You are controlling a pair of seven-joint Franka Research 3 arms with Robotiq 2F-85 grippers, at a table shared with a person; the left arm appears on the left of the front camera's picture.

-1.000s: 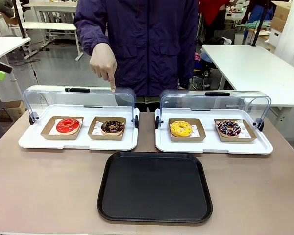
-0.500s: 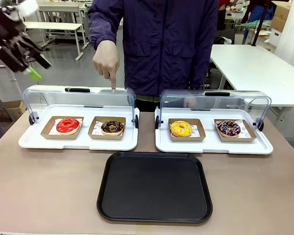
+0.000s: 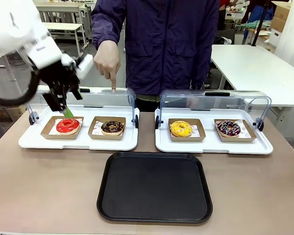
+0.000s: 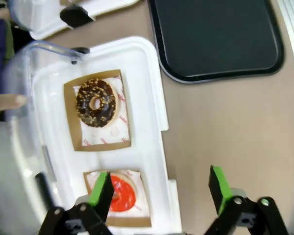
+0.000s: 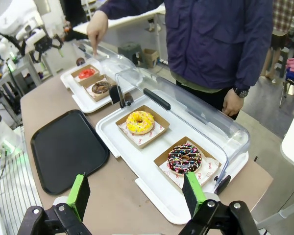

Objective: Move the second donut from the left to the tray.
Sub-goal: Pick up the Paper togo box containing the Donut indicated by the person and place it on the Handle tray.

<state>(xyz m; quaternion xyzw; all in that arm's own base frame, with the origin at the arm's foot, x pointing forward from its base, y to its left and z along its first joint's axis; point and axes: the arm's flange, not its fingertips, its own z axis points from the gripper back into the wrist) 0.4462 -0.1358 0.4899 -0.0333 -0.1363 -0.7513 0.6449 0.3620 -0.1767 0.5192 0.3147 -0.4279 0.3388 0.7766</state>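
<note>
The left arm (image 3: 17,27) is glossy white with rounded joints and a black cable (image 3: 10,102) looping off it. It ends in a black left gripper (image 4: 160,188) with green pads (image 4: 102,188) and silver bolts (image 4: 235,200) at the knuckles. The right gripper (image 5: 136,192) looks the same. The person (image 3: 161,44) wears a dark purple zip jacket (image 3: 152,63) with flap pockets and a dark wristwatch (image 5: 241,92).

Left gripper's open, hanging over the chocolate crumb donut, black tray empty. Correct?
No. The open left gripper hangs over the red donut, not the chocolate crumb donut, which sits next to it in the same white case. The front view shows this. The black tray is empty.
</note>
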